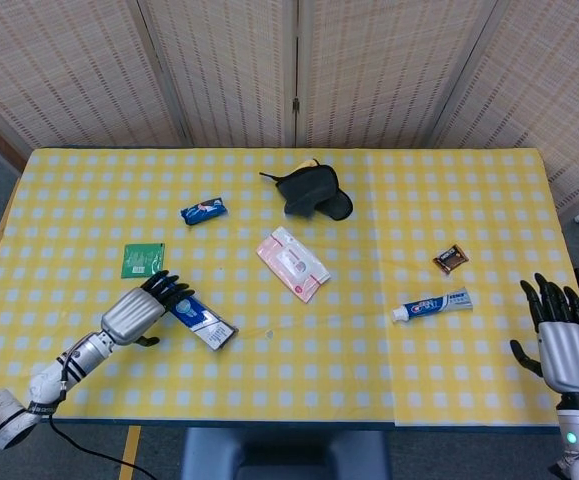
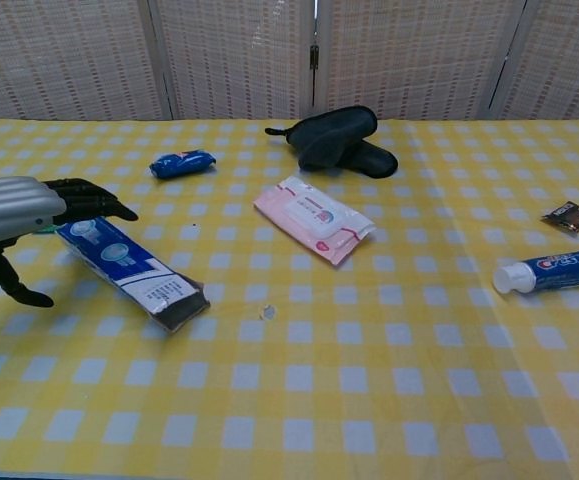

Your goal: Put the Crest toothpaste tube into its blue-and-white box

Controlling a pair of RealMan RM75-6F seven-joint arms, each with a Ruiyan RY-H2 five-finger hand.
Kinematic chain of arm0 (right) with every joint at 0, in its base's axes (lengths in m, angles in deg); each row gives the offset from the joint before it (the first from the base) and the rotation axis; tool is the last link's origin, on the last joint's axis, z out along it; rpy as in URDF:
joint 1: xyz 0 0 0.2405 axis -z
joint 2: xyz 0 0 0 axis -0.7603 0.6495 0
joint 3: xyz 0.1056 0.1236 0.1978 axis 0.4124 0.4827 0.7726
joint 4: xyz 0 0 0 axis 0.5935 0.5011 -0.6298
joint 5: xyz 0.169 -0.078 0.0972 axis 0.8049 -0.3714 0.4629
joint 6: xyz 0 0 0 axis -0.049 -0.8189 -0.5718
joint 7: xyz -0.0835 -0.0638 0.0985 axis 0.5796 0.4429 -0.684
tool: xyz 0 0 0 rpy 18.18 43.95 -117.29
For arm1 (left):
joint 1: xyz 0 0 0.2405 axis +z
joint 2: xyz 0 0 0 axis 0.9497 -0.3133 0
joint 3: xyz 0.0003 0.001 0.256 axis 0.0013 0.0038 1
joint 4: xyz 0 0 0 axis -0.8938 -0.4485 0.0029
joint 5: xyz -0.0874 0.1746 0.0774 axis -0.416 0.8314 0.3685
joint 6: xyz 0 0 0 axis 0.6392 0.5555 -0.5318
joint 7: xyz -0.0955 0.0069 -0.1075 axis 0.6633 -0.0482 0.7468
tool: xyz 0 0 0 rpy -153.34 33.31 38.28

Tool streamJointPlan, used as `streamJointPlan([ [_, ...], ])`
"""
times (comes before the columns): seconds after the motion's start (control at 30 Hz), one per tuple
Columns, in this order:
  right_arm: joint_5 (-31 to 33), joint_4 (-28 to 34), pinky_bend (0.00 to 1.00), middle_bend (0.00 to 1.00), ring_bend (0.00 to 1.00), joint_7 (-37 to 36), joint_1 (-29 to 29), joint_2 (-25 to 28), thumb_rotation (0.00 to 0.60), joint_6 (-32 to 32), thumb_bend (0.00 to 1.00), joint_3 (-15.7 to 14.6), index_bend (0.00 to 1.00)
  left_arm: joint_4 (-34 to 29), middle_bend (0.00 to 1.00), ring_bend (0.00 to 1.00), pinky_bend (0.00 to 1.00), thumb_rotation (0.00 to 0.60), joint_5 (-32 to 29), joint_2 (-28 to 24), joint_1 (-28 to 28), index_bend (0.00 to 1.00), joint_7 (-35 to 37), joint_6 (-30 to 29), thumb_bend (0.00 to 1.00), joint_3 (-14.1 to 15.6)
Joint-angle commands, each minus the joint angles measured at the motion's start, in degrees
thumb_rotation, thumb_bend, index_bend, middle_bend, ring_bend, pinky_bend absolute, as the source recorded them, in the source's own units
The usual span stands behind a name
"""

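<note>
The blue-and-white box (image 1: 201, 320) (image 2: 129, 270) lies flat at the table's front left, its dark open end pointing right and toward me. My left hand (image 1: 141, 308) (image 2: 29, 215) hovers over the box's far blue end, fingers spread and holding nothing. The Crest toothpaste tube (image 1: 431, 304) (image 2: 555, 270) lies on the right side, white cap to the left. My right hand (image 1: 561, 335) stands open above the table's right front corner, well clear of the tube; the chest view does not show it.
A pink-and-white wipes pack (image 1: 293, 263) lies mid-table, a black pouch (image 1: 312, 191) behind it. A small blue packet (image 1: 204, 210) and a green sachet (image 1: 143, 259) sit at the left. A small brown wrapper (image 1: 450, 259) lies just behind the tube.
</note>
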Motion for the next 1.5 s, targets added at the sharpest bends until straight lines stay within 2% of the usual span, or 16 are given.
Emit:
streamJointPlan([
  [0.03,0.32,-0.03,0.0,0.0,0.0,-0.3,-0.18,0.17,0.6,-0.39,0.32,0.02,0.0,0.53,0.14,0.08,0.09,0.6,-0.36,0.54,-0.63,0.14,0.61,0.04,0.09,-0.1],
  [0.63,1.61,-0.21,0.0,0.0,0.0,-1.37,-0.22,0.68,0.6,-0.52,0.32,0.32,0.0,4.42,0.19,0.12,0.11,0.6,-0.81,2.94,-5.12,0.18,1.31,4.12,0.09,2.39],
  [1.2,1.55,-0.19,0.0,0.0,0.0,-1.91,-0.18,0.86,0.6,-0.33,0.32,0.16,0.0,7.77,0.35,0.27,0.19,0.6,-1.85,4.77,-6.7,0.24,2.7,5.12,0.09,3.9],
  [1.5,1.99,-0.27,0.0,0.0,0.0,-2.12,-0.07,0.99,0.6,-0.34,0.32,0.17,0.0,9.68,0.38,0.28,0.21,0.6,-1.55,5.75,-7.44,0.29,3.83,4.65,0.09,4.75],
])
